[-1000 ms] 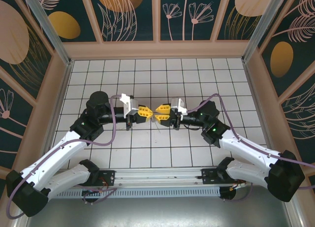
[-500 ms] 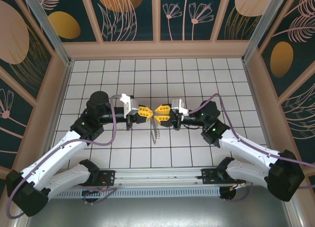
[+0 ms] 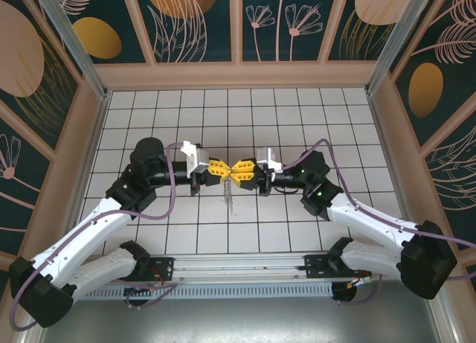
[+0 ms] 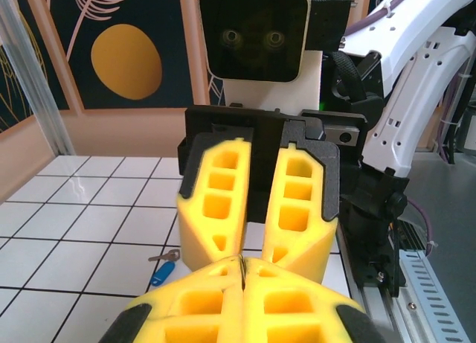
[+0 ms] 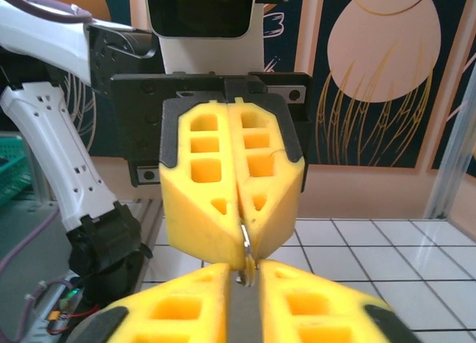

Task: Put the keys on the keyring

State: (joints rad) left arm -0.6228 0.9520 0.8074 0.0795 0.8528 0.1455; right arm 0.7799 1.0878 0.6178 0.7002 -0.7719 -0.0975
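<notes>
My two grippers meet tip to tip above the middle of the tiled floor. The left gripper (image 3: 222, 170) (image 4: 242, 265) is shut on a thin metal piece of the keyring (image 3: 229, 192), whose silvery chain hangs down below the fingertips. The right gripper (image 3: 239, 171) (image 5: 245, 273) faces it, its jaws narrowed onto the small metal clasp (image 5: 245, 263) that sticks out of the left gripper's shut fingers (image 5: 201, 209). A tiny key with a blue head (image 4: 163, 269) lies flat on a tile beneath, apart from both grippers.
White tiled floor (image 3: 149, 120) bounded by tan walls (image 3: 238, 77) on three sides. The arm bases and a metal rail (image 3: 238, 272) run along the near edge. Purple cables loop off both forearms.
The right gripper has edged left to meet the left gripper, and its jaws have narrowed onto the clasp. The hanging chain has shifted slightly left. The left arm holds still.
</notes>
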